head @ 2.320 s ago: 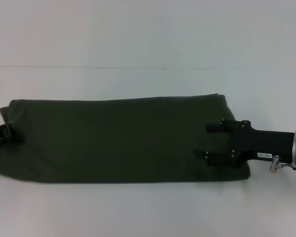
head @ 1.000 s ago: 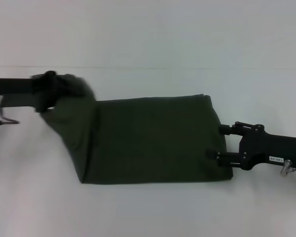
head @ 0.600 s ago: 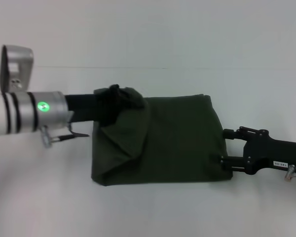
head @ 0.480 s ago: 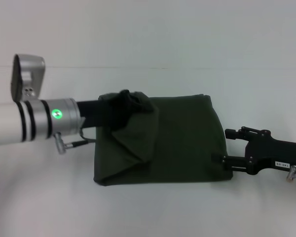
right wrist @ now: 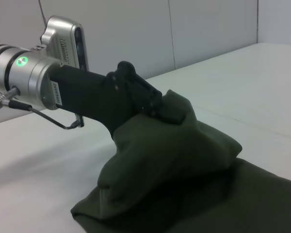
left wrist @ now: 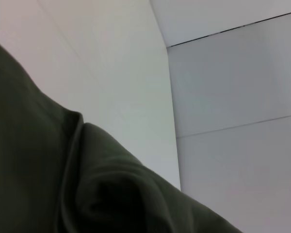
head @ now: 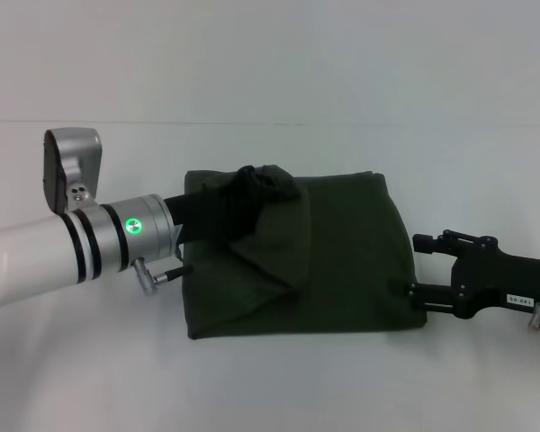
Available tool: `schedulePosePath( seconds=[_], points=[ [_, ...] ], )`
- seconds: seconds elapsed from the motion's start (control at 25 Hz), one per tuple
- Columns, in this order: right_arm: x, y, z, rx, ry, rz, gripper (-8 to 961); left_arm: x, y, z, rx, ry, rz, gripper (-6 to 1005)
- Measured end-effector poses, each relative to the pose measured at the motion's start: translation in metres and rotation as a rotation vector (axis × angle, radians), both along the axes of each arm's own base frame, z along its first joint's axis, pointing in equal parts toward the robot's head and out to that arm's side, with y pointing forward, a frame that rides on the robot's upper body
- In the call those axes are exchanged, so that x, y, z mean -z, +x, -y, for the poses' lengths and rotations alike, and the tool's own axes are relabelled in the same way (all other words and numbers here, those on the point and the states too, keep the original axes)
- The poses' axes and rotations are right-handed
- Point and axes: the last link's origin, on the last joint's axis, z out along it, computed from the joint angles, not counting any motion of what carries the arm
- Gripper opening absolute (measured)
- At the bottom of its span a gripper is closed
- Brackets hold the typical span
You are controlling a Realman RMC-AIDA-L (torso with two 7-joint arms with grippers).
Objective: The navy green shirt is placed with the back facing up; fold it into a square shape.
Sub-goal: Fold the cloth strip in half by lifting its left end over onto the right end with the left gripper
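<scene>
Left end in the air, right edge is where it needs to go.

We have the navy green shirt [head: 333, 261] lying on the white counter [head: 270, 378] as a band whose long axis runs left to right. The left pincer [head: 265, 180] is pinching its left end, bunched and lifted above the shirt's middle, arm reaching in low from the left. The free end lies toward the shirt's right edge from that pincer, so the right arm is the nearer one. The right pincer [head: 416, 266] sits spread at the shirt's right edge, its two fingers at or just off the hem; we can't tell if they touch it.
</scene>
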Motion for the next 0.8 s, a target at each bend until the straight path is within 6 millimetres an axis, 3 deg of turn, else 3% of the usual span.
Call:
schedulePosePath(
  seconds=[0.72, 0.8],
  points=[
    [-0.011, 0.009, 0.001, 0.044, 0.050, -0.029, 859, 0.023, 0.010, 0.012, 0.124, 0.070, -0.002, 117],
    [-0.013, 0.012, 0.002, 0.056, 0.065, -0.034, 859, 0.027, 0.015, 0.014, 0.164, 0.064, -0.015, 181]
  ],
)
